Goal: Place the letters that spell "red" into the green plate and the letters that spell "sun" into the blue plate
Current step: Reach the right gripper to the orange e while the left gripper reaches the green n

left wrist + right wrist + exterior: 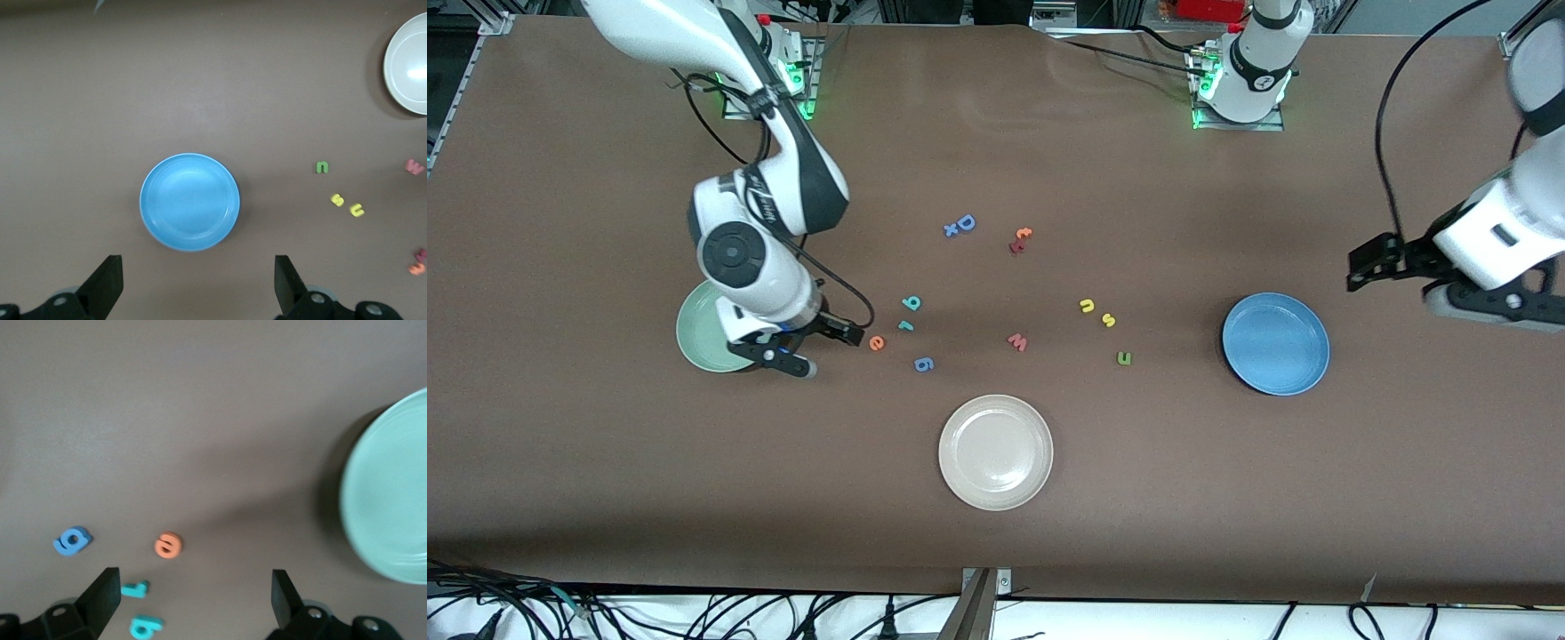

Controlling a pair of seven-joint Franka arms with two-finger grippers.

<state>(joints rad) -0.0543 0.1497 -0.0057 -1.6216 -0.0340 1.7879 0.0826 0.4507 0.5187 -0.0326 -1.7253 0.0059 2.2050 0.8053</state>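
The orange "e", teal "r" and teal "d" lie close together beside the pale green plate. My right gripper hangs open and empty between that plate and the "e", and its arm hides part of the plate. The yellow "s", yellow u/n and green u/n lie between the table's middle and the blue plate. My left gripper hangs open and empty beside the blue plate, toward the left arm's end.
A cream-white plate sits nearest the front camera. A blue "g" lies by the teal letters and a pinkish "w" mid-table. A blue "D" and small red-orange letters lie nearer the bases.
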